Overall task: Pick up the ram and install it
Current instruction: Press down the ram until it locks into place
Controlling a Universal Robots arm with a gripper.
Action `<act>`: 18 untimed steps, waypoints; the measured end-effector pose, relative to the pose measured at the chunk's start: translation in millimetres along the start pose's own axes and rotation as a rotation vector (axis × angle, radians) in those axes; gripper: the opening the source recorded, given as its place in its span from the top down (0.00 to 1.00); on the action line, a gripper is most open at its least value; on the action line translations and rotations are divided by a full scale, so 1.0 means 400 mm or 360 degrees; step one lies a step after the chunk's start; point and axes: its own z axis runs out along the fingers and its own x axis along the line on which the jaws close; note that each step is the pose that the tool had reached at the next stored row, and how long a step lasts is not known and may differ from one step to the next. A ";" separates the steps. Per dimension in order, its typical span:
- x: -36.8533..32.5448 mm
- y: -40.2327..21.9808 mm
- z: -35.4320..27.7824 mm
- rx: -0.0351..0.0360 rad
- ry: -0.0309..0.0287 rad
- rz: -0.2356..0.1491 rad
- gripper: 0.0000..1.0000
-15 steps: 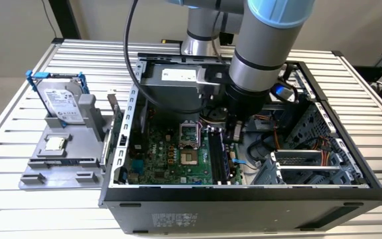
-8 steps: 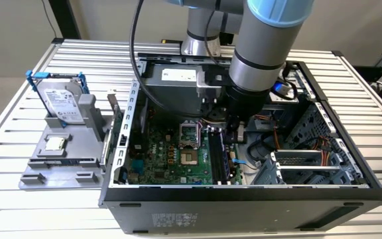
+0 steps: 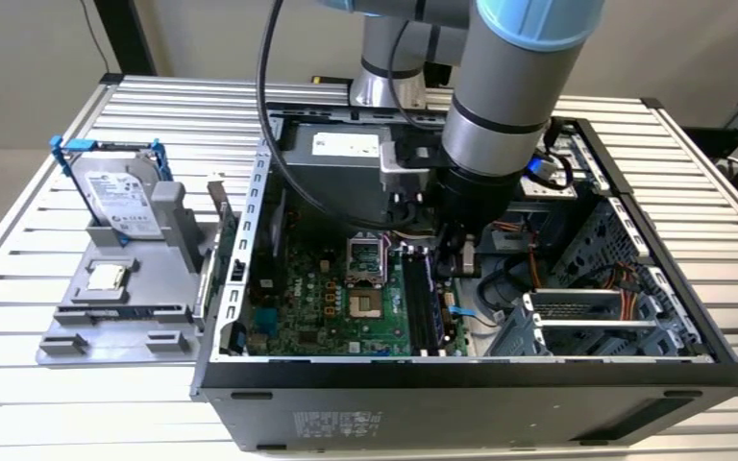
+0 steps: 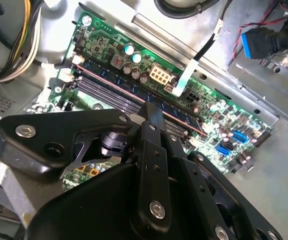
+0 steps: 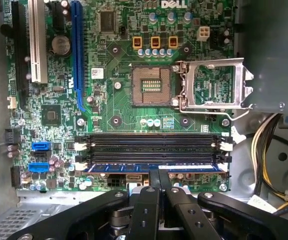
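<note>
Ram [image 5: 151, 169] sits in the motherboard's [image 5: 119, 107] outermost slot, pinched by the gripper [image 5: 157, 175]; the exterior view adds the hard drive [image 3: 123, 197].

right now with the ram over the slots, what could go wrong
1. The hand is shut on the ram, which sits at the outermost of the memory slots. If it is not square in the slot, pressing could jam or bend it.
2. The white end latches may not lock if it is not fully seated.
3. Loose cables lie close beside the arm and could snag.
</note>
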 end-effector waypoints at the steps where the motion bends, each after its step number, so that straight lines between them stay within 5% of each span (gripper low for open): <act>1: 0.000 0.000 0.000 0.0000 0.00000 0.0000 1.00; 13: 0.010 0.000 0.007 -0.0005 0.00005 0.0000 1.00; 18: 0.011 0.000 0.028 -0.0005 0.00003 0.0000 1.00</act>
